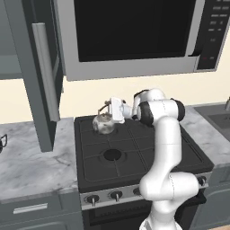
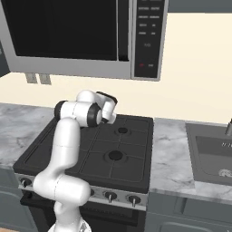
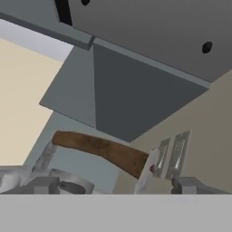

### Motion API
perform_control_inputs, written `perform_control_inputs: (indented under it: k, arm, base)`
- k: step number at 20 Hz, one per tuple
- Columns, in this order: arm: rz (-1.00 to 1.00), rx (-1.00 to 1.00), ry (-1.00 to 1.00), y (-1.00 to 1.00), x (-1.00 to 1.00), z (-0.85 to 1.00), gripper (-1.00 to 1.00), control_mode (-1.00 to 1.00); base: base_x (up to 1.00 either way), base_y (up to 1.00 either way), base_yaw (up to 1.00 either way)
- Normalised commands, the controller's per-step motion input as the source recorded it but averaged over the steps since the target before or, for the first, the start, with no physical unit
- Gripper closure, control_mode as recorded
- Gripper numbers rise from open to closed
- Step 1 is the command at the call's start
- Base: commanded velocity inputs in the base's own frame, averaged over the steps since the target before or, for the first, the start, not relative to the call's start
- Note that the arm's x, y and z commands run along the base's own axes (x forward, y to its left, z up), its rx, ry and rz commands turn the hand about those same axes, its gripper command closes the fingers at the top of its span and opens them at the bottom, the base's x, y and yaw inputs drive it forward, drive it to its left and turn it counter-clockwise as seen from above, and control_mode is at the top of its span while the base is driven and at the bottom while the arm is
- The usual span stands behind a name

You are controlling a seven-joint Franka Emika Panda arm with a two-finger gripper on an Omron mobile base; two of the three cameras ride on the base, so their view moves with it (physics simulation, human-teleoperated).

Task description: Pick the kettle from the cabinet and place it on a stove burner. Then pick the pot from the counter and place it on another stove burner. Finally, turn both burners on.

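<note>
Kettle point(image 1: 104, 123), small, squat and shiny silver with a brown-wrapped arched handle point(image 3: 102, 152), is seen set on the back left burner of the black four-burner cooktop point(image 1: 148, 157), just below the tool point(image 1: 113, 109). Tool fingers are spread, the handle between them, unpinched. If withdrawn carelessly, a finger may be caught under the handle and the kettle tipped.

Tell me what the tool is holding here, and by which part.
Nothing: the tool stands open around the brown handle of the small shiny silver kettle resting on the black cooktop.
</note>
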Motion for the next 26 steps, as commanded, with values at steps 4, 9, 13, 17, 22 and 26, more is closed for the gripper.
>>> perform_control_inputs:
  k: [4, 9, 13, 17, 22, 26]
  arm:
    - [0.05, 0.00, 0.00, -0.14, 0.00, -0.01, -1.00, -1.00]
    - [0.03, 0.00, -0.01, -0.17, 0.00, 0.00, -1.00, -1.00]
    - [0.02, 0.00, -0.03, -0.20, 0.00, 0.00, -1.00, -1.00]
    - [0.02, 0.01, -0.06, -0.23, -0.05, 0.00, -1.00, -1.00]
    - [0.00, 0.01, -0.10, -0.15, -0.23, 0.13, -1.00, -1.00]
    - [0.00, 0.00, -0.12, -0.04, -0.47, 0.29, -1.00, -1.00]
  base:
    - [0.00, 0.00, 0.00]
    - [0.00, 0.00, 0.00]
    - [0.00, 0.00, 0.00]
    - [0.00, 0.00, 0.00]
    - [0.00, 0.00, 0.00]
    - [0.00, 0.00, 0.00]
